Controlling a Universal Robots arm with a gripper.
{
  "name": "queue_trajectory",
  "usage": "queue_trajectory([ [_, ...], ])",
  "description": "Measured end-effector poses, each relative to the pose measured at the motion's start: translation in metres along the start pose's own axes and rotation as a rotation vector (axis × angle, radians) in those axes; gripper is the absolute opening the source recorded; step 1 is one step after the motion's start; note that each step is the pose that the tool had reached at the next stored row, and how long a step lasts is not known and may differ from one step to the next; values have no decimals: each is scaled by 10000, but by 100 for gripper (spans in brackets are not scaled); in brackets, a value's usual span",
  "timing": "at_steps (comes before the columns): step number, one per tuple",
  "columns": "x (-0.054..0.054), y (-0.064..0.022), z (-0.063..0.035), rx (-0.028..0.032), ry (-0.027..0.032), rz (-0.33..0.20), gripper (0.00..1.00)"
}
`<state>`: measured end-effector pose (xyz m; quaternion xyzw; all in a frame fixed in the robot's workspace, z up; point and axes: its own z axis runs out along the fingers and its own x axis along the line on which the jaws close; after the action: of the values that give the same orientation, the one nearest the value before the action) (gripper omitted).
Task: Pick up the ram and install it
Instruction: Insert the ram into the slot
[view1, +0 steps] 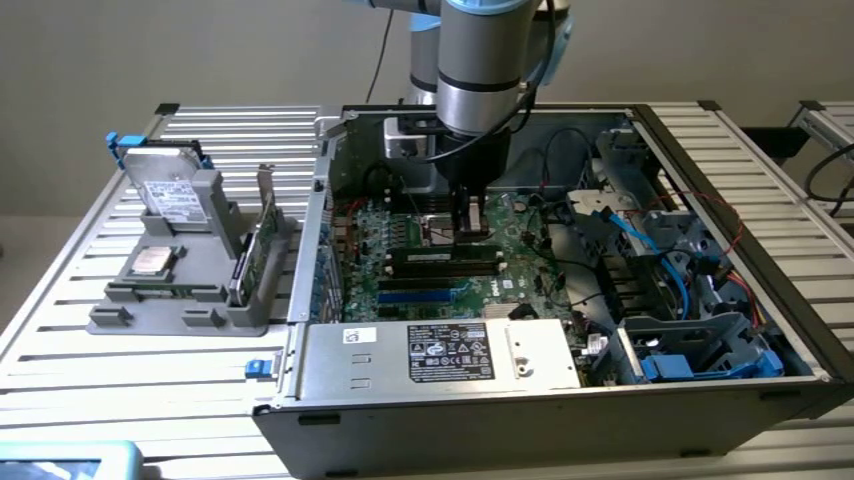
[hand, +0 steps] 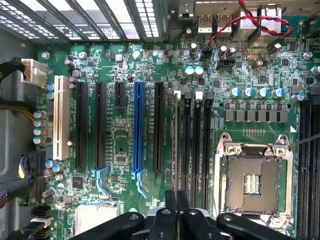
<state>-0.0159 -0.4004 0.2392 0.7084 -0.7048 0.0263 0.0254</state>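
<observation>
The ram (hand: 176, 150) shows edge-on as a thin strip, lined up with the first of the black memory slots (hand: 196, 145) beside the CPU socket (hand: 252, 180). Whether it is seated I cannot tell. One end of it disappears between the black fingers (hand: 167, 220) of my gripper (hand: 176, 214), which is shut on it. In the exterior view the gripper (view1: 467, 232) reaches straight down inside the open computer case (view1: 534, 410), just above the memory slots (view1: 447, 262) on the green motherboard.
A blue card slot (hand: 138, 130) and black ones lie beside the memory slots. The power supply (view1: 441, 355) sits along the case's near edge, with drive cages and cables at the exterior view's right. A grey holder (view1: 187, 295) with a hard drive and a card stands at the exterior view's left.
</observation>
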Motion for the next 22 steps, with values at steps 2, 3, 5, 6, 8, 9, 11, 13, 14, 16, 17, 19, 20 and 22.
queue_trajectory([
  [2,-6,-1,0,0,0,-2,12],
  [3,-6,-1,0,0,0,-3,12],
  [5,-5,-4,-1,1,1,-1,12],
  [6,-5,-10,0,1,2,-1,12],
  [8,-3,-18,1,-1,10,-1,12],
  [9,-4,-19,5,0,12,-1,12],
  [11,-4,-19,13,0,15,-1,12],
  [13,-5,-19,22,0,15,-1,12],
  [14,-6,-19,25,0,15,-1,12],
  [16,-17,-19,26,0,15,-2,12],
  [17,-30,-19,25,0,16,-1,12],
  [19,-36,-19,26,21,16,0,12],
  [20,-36,-19,26,37,16,1,12],
  [22,-37,-19,27,80,16,5,12],
])
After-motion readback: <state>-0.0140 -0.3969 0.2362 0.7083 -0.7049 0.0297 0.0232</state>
